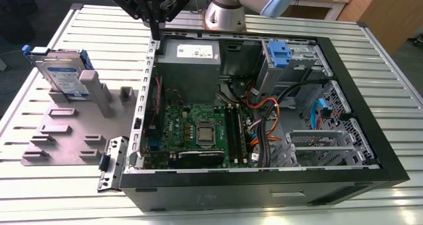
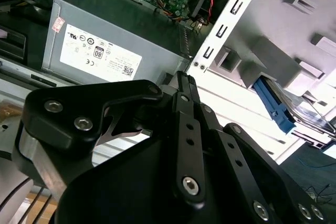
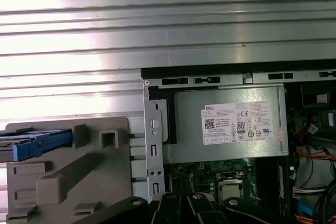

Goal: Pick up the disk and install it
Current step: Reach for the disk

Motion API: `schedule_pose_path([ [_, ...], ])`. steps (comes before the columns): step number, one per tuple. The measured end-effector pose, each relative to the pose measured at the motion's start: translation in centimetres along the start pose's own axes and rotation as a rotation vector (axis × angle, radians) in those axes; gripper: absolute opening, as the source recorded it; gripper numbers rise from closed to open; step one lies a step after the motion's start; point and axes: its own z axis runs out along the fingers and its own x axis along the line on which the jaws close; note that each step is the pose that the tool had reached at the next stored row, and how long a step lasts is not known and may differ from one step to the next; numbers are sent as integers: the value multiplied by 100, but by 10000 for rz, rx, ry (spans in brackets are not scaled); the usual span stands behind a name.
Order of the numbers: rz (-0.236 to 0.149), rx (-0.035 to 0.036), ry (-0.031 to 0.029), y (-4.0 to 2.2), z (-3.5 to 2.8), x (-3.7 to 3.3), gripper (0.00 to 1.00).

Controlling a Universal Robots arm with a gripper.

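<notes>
Exterior view, eleven o'clock: saw tool (image 1: 156,35) closed, holding nothing, over case rim (image 1: 152,54). Found disk (image 1: 65,74) upright in grey fixture (image 1: 66,131) at nine o'clock, well apart. Could have struck the rim or toppled the disk on a skewed approach.

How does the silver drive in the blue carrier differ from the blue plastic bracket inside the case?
The silver drive in its blue carrier stands on edge in the grey fixture, outside the black case; the blue plastic bracket sits inside it. The drive bears a white-and-blue label; the bracket has none. The drive looks larger than the bracket. Both have blue plastic.
</notes>
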Motion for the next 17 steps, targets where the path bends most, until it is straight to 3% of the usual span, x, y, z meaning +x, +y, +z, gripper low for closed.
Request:
schedule_pose_path([
  [17,1,1,0,-4,-2,59,11],
])
